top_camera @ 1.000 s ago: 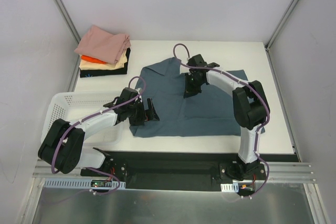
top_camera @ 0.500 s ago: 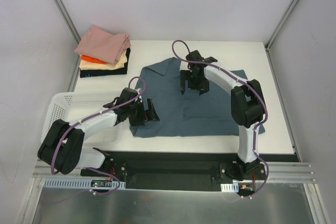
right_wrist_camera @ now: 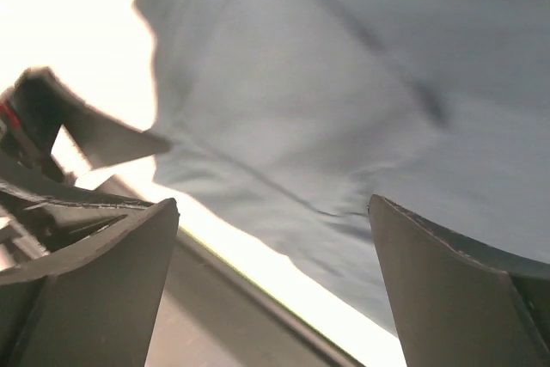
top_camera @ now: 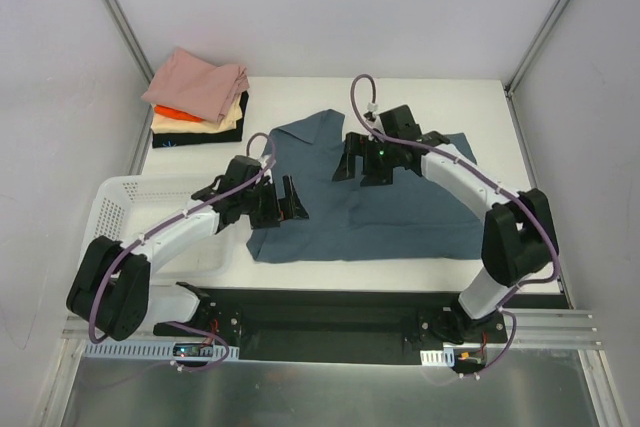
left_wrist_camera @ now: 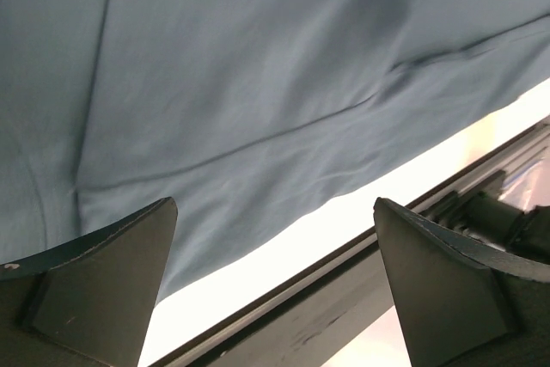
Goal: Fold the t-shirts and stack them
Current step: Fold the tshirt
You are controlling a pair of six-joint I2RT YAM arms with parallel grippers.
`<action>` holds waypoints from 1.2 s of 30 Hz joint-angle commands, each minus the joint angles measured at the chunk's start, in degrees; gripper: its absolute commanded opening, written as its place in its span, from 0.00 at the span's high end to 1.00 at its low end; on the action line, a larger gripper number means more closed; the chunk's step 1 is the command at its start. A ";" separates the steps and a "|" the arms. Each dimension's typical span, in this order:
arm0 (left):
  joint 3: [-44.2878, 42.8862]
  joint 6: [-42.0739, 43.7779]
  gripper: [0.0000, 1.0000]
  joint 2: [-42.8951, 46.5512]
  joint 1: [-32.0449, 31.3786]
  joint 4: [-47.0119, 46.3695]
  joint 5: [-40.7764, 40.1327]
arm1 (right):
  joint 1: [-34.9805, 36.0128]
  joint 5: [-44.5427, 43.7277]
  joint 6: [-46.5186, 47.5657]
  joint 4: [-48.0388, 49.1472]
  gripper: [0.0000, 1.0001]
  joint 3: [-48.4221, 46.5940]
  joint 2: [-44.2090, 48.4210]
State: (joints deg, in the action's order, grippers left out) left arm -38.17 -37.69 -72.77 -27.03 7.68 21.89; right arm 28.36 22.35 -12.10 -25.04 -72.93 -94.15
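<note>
Two grippers: left gripper (top_camera: 279, 204) and right gripper (top_camera: 359, 163) both stand with jaws spread wide, nothing between them.
Shirt's place: the slate-blue t-shirt (top_camera: 400, 212) lies spread on the white table (top_camera: 480, 97), its near hem along the front edge.
Left fingers: over the shirt's near-left part; the cloth lies beneath them, unpinched.
Right fingers: above the shirt's far-left middle; the wrist view is blurred.
Shirt's look: matte, softly creased, with one layer folded over another along a straight edge.
Stack: dusty pink tee (top_camera: 198, 82) tops the orange, cream and black tees at the far-left corner, well apart.
</note>
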 commanded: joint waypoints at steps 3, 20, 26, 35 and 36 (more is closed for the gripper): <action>-8.04 2.01 0.01 -5.26 -0.31 -4.34 0.52 | 1.26 15.79 -7.58 12.37 0.04 0.77 -8.15; -5.43 -0.71 0.01 -16.61 -1.27 -9.09 5.70 | -0.94 7.89 -5.48 8.95 0.04 2.42 -20.47; 1.86 -2.56 0.01 -11.09 -1.27 -7.69 5.54 | 0.38 5.69 -5.30 9.30 0.04 7.88 -15.02; 5.22 -1.86 0.01 2.71 -1.27 3.39 -2.81 | 2.84 2.18 -7.69 6.95 0.04 11.50 -3.25; 4.61 -1.42 0.01 4.46 -1.27 4.52 -3.17 | 2.84 -0.26 -6.81 5.63 0.04 10.45 -1.93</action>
State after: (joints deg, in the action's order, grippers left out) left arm -32.51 -39.86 -73.23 -27.81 6.13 23.20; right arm 31.38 28.91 -20.01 -13.82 -61.23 -103.02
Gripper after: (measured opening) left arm 0.993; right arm 0.963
